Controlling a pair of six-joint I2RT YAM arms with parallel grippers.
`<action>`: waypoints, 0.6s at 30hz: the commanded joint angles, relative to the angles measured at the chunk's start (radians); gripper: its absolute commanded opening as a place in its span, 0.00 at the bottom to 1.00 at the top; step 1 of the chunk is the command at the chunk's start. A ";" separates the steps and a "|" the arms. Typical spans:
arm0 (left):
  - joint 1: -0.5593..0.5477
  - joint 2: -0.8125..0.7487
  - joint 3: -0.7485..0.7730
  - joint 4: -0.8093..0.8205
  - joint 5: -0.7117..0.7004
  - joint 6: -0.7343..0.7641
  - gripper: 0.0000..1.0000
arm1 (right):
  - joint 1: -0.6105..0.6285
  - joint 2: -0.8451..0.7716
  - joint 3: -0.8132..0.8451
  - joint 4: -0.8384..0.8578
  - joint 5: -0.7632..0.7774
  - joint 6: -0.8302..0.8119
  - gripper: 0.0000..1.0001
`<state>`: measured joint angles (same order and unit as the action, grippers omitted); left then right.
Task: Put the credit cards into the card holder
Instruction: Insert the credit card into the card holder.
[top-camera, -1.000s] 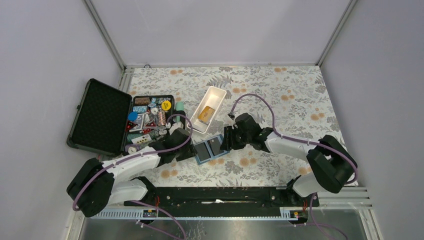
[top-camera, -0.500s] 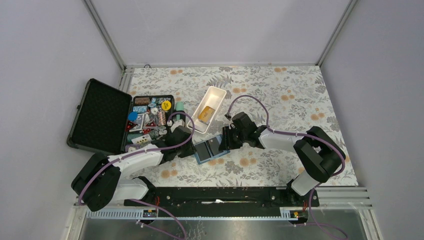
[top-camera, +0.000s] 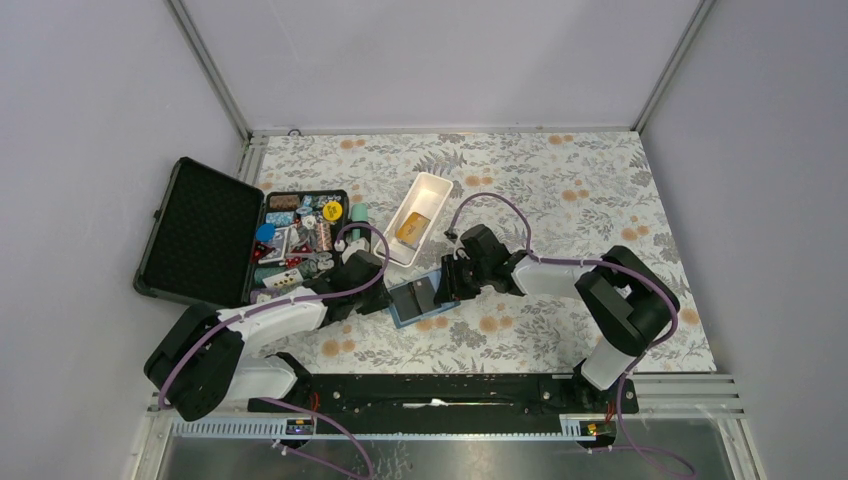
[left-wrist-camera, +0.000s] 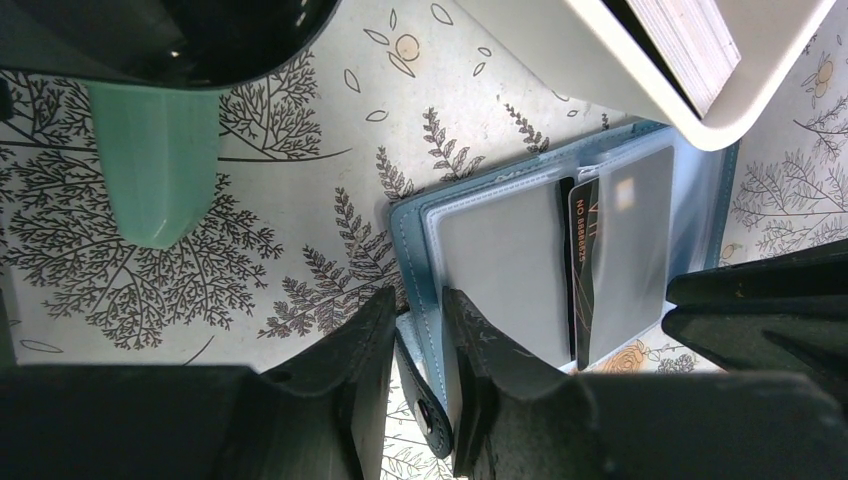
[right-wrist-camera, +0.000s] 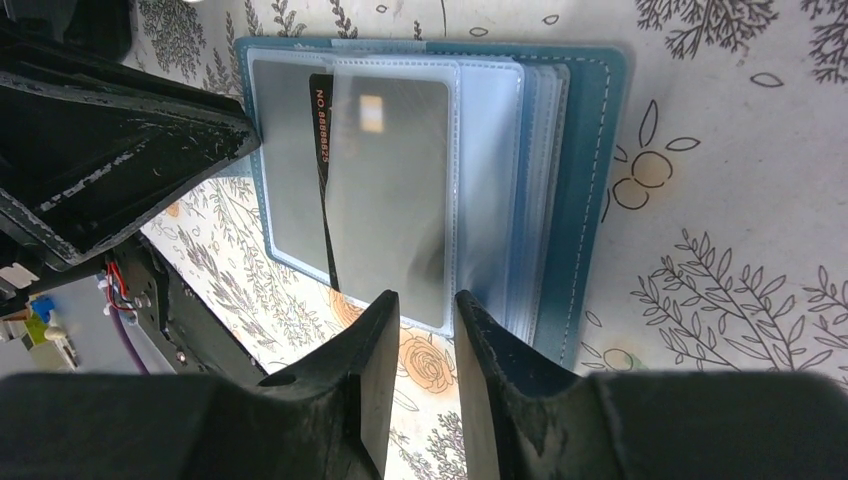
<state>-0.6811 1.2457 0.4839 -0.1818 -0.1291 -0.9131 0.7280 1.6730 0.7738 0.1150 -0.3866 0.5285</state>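
Note:
The teal-blue card holder (top-camera: 420, 300) lies open on the floral table between both arms. The dark credit card (right-wrist-camera: 322, 150) sits in a clear sleeve, with only its left strip uncovered (left-wrist-camera: 583, 262). My left gripper (left-wrist-camera: 418, 295) is closing on the card holder's cover edge (left-wrist-camera: 412, 250) by the snap tab. My right gripper (right-wrist-camera: 428, 295) hovers at the near edge of the clear pages (right-wrist-camera: 390, 190); its jaws stand slightly apart with only table pattern between them. The golden-orange credit card (top-camera: 410, 228) lies in the white tray (top-camera: 432, 180).
A black foam-lined case (top-camera: 200, 232) stands open at the left beside a compartment of colourful trinkets (top-camera: 300, 240). A mint-green object (left-wrist-camera: 155, 170) lies near the left gripper. The white tray's corner (left-wrist-camera: 720, 130) sits close behind the card holder.
Both grippers have narrowed. The left one is closing onto the card holder's cover edge. The right arm has slid left, up to the holder's pages.

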 joint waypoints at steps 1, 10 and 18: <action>0.007 0.020 0.007 -0.004 0.012 0.014 0.26 | -0.005 0.022 0.044 -0.003 0.041 -0.026 0.34; 0.009 0.023 0.007 -0.002 0.021 0.017 0.25 | -0.003 0.044 0.042 -0.021 0.078 -0.047 0.37; 0.011 0.033 0.004 0.022 0.041 0.017 0.22 | 0.022 0.071 0.055 0.015 0.011 -0.037 0.38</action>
<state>-0.6739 1.2541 0.4839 -0.1719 -0.1108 -0.9119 0.7338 1.7073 0.8124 0.1257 -0.3679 0.5156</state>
